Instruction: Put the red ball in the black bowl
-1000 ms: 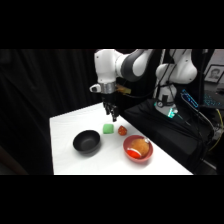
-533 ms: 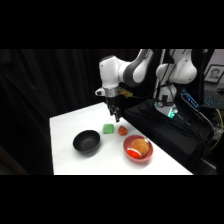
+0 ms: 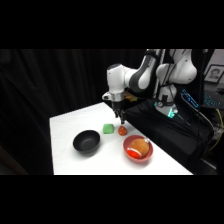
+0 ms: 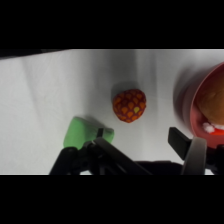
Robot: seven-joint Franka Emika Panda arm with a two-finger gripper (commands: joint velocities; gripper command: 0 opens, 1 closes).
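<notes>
Red ball [image 4: 129,105] on table, just beyond open claw [image 4: 145,142].

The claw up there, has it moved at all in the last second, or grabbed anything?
Yes: the claw has swung toward the red ball and come down just above it, its fingers open. It has not grabbed anything. The ball, the green block, the black bowl and the red bowl stayed put.

White arm [image 3: 131,79] reaching down from upper right, fingers [image 4: 181,140] spread wide apart.
</notes>
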